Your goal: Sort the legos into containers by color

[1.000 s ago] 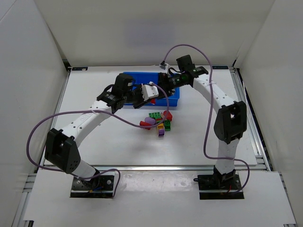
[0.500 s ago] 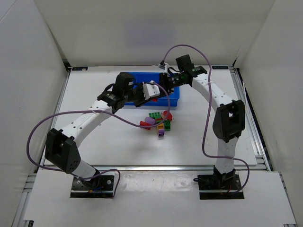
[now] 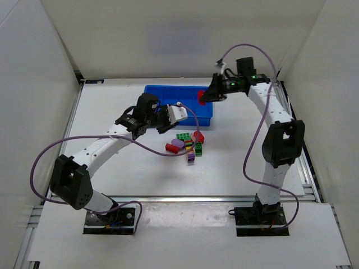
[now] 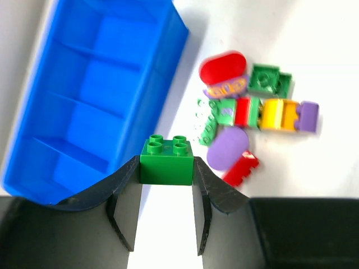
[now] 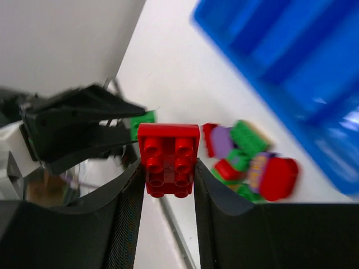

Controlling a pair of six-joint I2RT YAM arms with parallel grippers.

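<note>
- Your left gripper [image 4: 166, 175] has its jaws squeezed shut on a green brick [image 4: 166, 159]. The bumps on top face up.
- Your right gripper [image 5: 168, 176] has its jaws squeezed shut on a red brick [image 5: 168, 157].
- The green brick hangs just by the near side of the blue tray [image 4: 106, 78]. It is not over a box yet.
- From above, the red brick [image 3: 201, 99] hangs over the right end of the tray.
- No bricks show in the tray's boxes in the left wrist view.
- The other bricks [image 4: 252, 109] sit in a small pile on the table [image 3: 112, 117], near the tray.
- I think you are at the carry-and-drop step, near the start.
- Next, pick one box for red and another for green. Move each brick over its box, go low, then let go.
- Keep the two arms apart over the tray.
</note>
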